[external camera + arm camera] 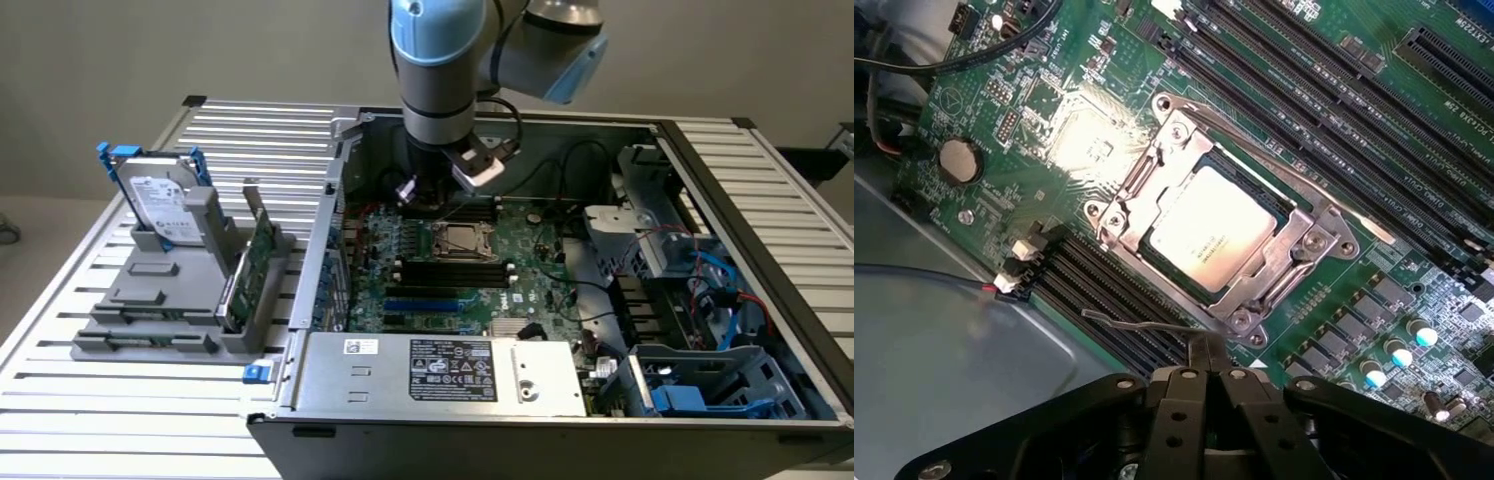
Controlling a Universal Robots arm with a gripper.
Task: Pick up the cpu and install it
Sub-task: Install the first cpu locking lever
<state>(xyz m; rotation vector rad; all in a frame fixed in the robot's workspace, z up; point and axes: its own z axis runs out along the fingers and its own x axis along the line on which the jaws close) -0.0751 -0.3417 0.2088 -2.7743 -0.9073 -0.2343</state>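
Observation:
The cpu (1209, 228) is a small silvery square lying flat in the motherboard socket, framed by the metal retention bracket (1154, 160). In the exterior view the cpu (463, 240) sits mid-board inside the open computer case. My gripper (1206, 348) hangs just above the board beside the socket's edge, its black fingers pressed together with nothing between them. A thin wire socket lever (1139, 322) lies right by the fingertips. In the exterior view the gripper (441, 198) is a little behind the socket.
Black memory slots (1324, 130) run along both sides of the socket. The case wall (327, 215) stands at the exterior view's left of the board. Outside it, a grey rack holds a hard drive (163, 205) and an upright green card (254, 270). Cables (727, 285) crowd the right.

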